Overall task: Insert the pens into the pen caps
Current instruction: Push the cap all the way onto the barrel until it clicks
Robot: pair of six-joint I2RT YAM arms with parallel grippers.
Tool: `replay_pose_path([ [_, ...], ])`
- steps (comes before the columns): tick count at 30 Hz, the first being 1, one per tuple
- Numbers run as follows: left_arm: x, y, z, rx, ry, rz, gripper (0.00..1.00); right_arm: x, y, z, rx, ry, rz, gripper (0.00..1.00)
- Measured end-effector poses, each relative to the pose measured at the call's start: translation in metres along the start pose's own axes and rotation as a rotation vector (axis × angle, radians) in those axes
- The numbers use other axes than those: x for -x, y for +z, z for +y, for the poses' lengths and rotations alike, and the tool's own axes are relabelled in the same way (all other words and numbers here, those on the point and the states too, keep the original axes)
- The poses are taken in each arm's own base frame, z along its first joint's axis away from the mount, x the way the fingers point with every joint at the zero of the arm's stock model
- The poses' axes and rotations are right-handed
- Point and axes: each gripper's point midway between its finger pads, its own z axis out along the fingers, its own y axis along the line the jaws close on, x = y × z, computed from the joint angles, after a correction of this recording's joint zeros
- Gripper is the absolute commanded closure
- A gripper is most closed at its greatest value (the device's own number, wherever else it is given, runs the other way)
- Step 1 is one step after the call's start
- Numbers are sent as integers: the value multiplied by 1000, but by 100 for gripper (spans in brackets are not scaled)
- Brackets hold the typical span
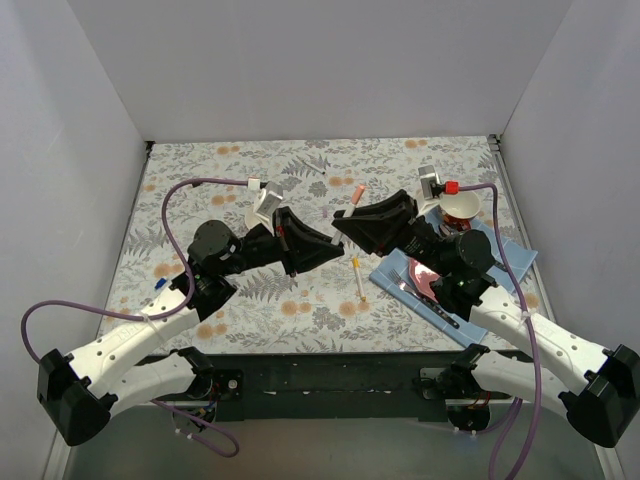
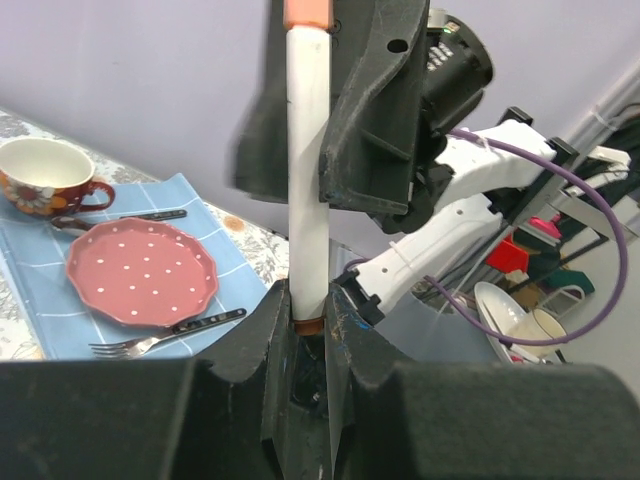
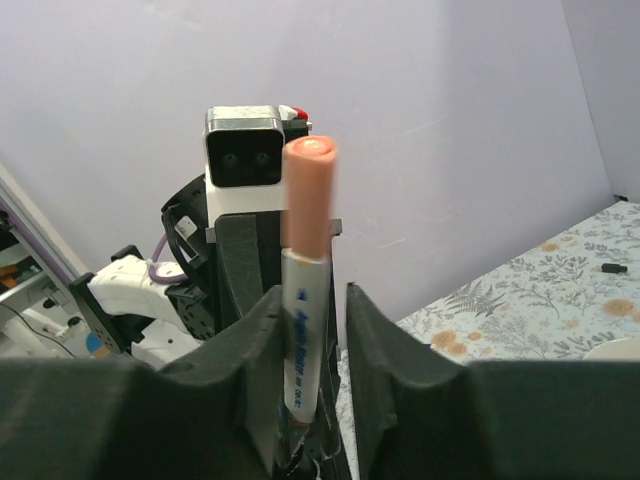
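A pen (image 2: 308,180) with a pale white barrel stands upright between my two grippers. An orange-pink pen cap (image 2: 306,12) sits on its top end. My left gripper (image 2: 308,310) is shut on the pen's lower end. My right gripper (image 3: 312,300) is open around the barrel (image 3: 300,330), which leans on one finger with a gap on the other side. The cap (image 3: 308,195) rises above those fingers. From above, the two grippers (image 1: 330,245) (image 1: 345,225) meet mid-table and the capped tip (image 1: 359,189) pokes out behind them. A second pen (image 1: 357,278) lies on the cloth nearby.
A blue napkin (image 2: 190,200) at the right carries a pink dotted plate (image 2: 140,272), a fork (image 2: 165,335) and a flowered cup (image 2: 45,175). A small black tube (image 3: 612,268) lies on the floral cloth. Something small and blue (image 1: 158,284) lies by the left arm.
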Motion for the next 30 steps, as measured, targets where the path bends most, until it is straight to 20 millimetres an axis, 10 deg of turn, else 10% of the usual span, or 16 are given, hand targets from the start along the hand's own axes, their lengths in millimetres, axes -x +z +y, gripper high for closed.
replay_pose_path([
  [2,-2,0,3,10,-4,2,100,-1,0,0,1,-7,3,98],
  [10,-6,-1,7,29,-8,16,52,-8,-1,1,15,-16,37,99],
  [14,-1,4,8,30,9,21,49,-9,-2,4,33,-16,47,99],
  [18,10,14,7,14,32,19,56,-10,-2,7,48,-14,51,99],
  [22,7,19,7,-11,26,42,98,-12,-4,6,54,-15,52,99],
  [25,5,20,5,-28,30,52,100,-14,-4,2,43,-9,57,74],
  [30,3,20,4,-34,23,53,100,-13,-6,1,22,-13,54,67],
])
